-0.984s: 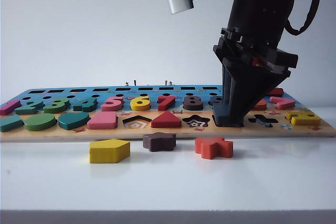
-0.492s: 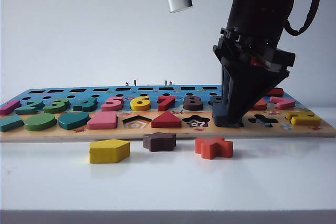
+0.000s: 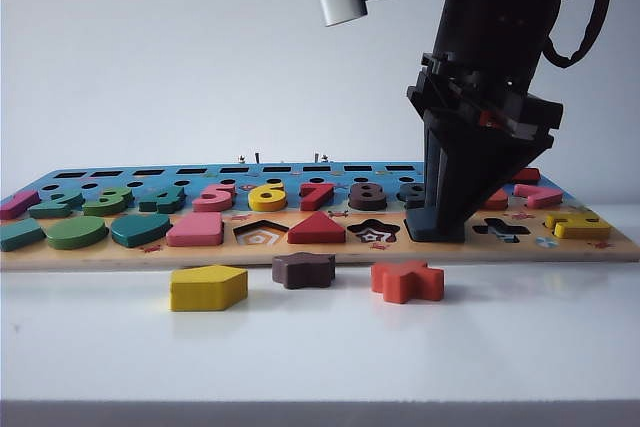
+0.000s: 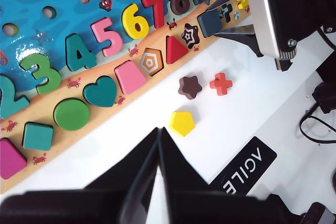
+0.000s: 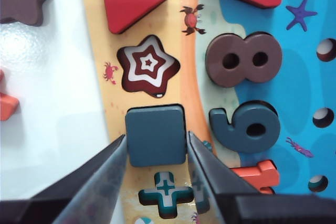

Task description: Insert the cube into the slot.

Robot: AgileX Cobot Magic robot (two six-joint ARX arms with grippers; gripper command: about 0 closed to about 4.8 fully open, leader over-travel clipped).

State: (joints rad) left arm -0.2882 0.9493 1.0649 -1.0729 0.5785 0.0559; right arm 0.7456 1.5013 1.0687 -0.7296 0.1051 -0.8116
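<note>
The flat slate-blue square wooden cube (image 5: 156,135) sits flush in its slot; right gripper (image 5: 156,153) fingers straddle it, parted. Left gripper (image 4: 157,145) hovers over the worktop, fingers pressed together.

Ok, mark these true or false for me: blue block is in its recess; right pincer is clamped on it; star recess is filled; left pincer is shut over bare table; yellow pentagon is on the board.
1. The flat slate-blue square wooden block sits in its square recess, between the star-shaped recess and the cross-shaped recess. True.
2. The right pincer is clamped on the block. False: its fingers straddle it with a gap showing on each side.
3. The star-shaped recess is filled. False: its striped floor shows, and the brown wooden star piece lies on the white table.
4. The left pincer is shut above bare table. True.
5. The yellow wooden pentagon piece is on the puzzle board. False: it lies on the table in front of the board.
</note>
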